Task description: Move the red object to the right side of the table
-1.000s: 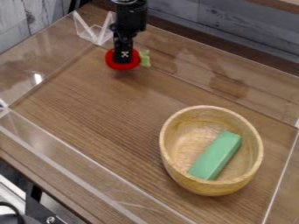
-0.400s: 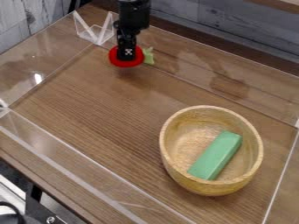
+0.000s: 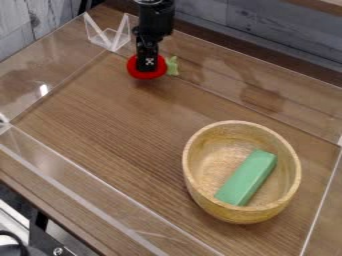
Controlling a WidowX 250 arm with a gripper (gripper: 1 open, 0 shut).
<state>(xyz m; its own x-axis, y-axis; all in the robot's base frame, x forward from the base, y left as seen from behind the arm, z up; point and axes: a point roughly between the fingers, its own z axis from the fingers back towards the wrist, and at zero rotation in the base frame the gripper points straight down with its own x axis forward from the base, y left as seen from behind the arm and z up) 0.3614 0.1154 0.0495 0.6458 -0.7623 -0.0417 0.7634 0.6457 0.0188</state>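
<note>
The red object (image 3: 138,68), a small rounded red toy with a green leafy tip (image 3: 170,66), lies on the brown wood-grain table (image 3: 120,130) at the back, just left of centre. My black gripper (image 3: 146,60) comes straight down onto it and is shut on it. The fingers cover the top of the toy, so only its lower rim and the green tip show.
A wooden bowl (image 3: 201,170) stands at the near right with a green rectangular block (image 3: 249,178) lying in it. Low clear acrylic walls (image 3: 54,165) edge the table. A clear folded piece (image 3: 103,33) sits at the back left, just behind the gripper.
The gripper and the red toy have shifted very slightly to the right across the frames. The bowl and block have not moved.
</note>
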